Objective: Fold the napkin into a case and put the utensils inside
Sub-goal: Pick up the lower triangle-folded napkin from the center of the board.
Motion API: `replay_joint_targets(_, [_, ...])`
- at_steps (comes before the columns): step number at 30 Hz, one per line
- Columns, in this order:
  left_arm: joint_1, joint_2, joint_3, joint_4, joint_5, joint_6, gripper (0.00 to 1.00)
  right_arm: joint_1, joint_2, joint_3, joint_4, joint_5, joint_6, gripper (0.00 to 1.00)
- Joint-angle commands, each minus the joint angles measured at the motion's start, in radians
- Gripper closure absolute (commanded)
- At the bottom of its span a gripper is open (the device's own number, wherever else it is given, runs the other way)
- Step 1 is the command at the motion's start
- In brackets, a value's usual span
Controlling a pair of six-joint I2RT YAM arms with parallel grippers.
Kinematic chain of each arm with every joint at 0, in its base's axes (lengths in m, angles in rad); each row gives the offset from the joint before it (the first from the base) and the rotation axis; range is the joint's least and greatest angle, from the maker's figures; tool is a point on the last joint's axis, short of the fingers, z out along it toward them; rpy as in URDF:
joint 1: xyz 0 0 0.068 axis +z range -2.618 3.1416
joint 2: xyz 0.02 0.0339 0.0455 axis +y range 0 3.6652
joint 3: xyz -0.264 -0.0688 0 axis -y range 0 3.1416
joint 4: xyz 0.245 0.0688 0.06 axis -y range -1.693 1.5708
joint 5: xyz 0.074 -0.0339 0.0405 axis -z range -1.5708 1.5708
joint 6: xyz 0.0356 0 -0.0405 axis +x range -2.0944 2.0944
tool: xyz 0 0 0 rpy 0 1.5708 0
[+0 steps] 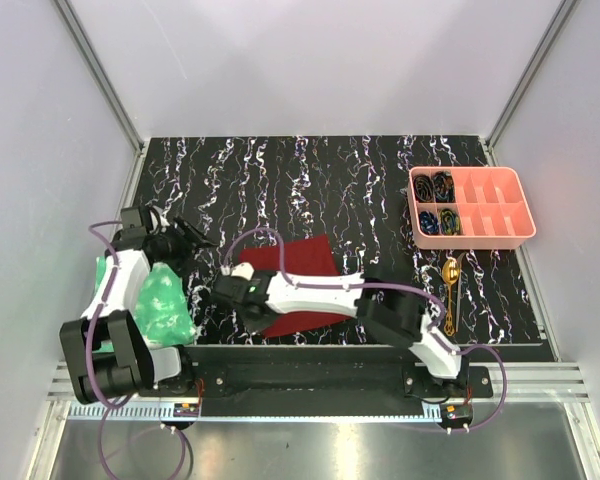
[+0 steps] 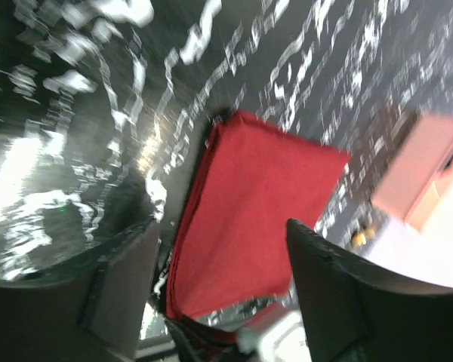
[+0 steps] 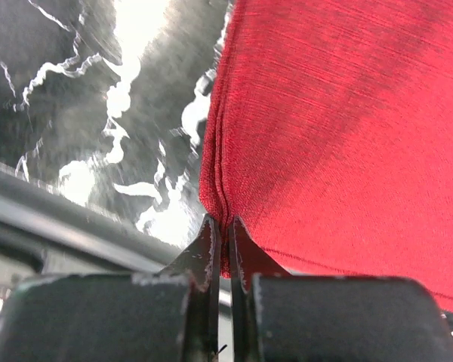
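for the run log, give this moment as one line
right gripper: shut on napkin edge | left gripper: open, empty | utensils: outside napkin

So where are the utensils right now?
In the top view, the utensils lie on the right side of the table, just on the near side of the pink tray, well apart from the napkin to their left.

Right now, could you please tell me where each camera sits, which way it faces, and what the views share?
Top external: above and behind the bases, looking down on the table; both arms show.
Left wrist: on the left arm, looking across the table at the napkin; the open left gripper frames it.
Right wrist: low by the table's near edge, close on the napkin's layered edge; the right gripper is shut on it.
Shared: the napkin in all three; the pink tray in top and left wrist.
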Motion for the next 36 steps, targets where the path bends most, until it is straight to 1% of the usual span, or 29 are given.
replay_joint_targets(1, [-0.009,0.02,-0.051,0.173,0.19,0.026,0.24,-0.069,-0.199,-0.142,0.162,-0.125,0.012,1.0])
replay_joint_targets(3, [-0.019,0.035,-0.073,0.2,0.209,0.02,0.2,-0.1,-0.274,-0.205,0.248,-0.191,0.035,1.0])
replay_joint_targets(6, [-0.044,0.072,-0.083,0.228,0.211,0.015,0.2,-0.141,-0.356,-0.334,0.34,-0.263,0.067,1.0])
replay_joint_targets(9, [-0.078,0.114,-0.09,0.256,0.202,0.003,0.2,-0.167,-0.414,-0.395,0.392,-0.297,0.084,1.0])
replay_joint_targets(12, [-0.117,0.152,-0.099,0.317,0.217,-0.043,0.2,-0.196,-0.459,-0.447,0.434,-0.334,0.098,1.0])
replay_joint_targets(16, [-0.159,0.193,-0.091,0.369,0.187,-0.092,0.2,-0.227,-0.515,-0.507,0.486,-0.361,0.116,1.0])
replay_joint_targets(20, [-0.168,0.221,-0.085,0.392,0.167,-0.121,0.23,-0.259,-0.564,-0.575,0.549,-0.403,0.144,1.0])
replay_joint_targets(27, [-0.205,0.244,-0.076,0.392,0.095,-0.158,0.28,-0.299,-0.644,-0.674,0.596,-0.42,0.161,1.0])
replay_joint_targets(30, [-0.222,0.252,-0.073,0.394,0.073,-0.181,0.3,-0.31,-0.663,-0.71,0.627,-0.434,0.168,1.0])
replay_joint_targets(31, [-0.251,0.255,-0.074,0.394,0.067,-0.189,0.31,-0.315,-0.666,-0.718,0.641,-0.438,0.174,1.0])
replay_joint_targets(36, [-0.28,0.264,-0.064,0.392,0.026,-0.218,0.33,-0.324,-0.678,-0.741,0.655,-0.455,0.168,1.0])
